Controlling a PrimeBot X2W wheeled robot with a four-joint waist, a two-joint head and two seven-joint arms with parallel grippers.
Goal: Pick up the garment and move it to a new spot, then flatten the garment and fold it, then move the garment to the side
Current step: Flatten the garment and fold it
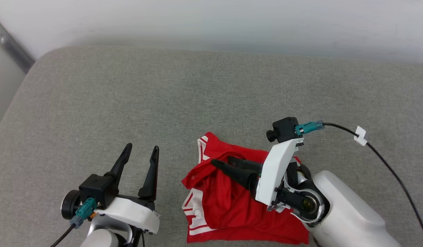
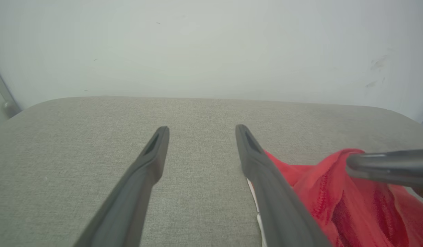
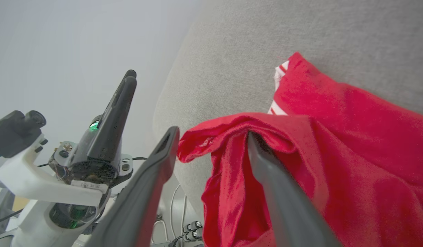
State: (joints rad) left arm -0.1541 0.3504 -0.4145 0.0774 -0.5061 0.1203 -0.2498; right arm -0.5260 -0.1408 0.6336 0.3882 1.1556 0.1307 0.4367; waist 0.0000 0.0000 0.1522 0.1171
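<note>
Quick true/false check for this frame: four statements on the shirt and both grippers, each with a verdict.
1. The garment lies flat and neatly folded. False: it sits crumpled in a heap on the grey cushion.
2. The left gripper is open over bare cushion, beside the garment. True.
3. The right gripper is clamped shut on the garment. False: its jaws stand apart, with a fold of fabric draped over one finger.
4. The garment lies to the right of the left gripper. True.
</note>
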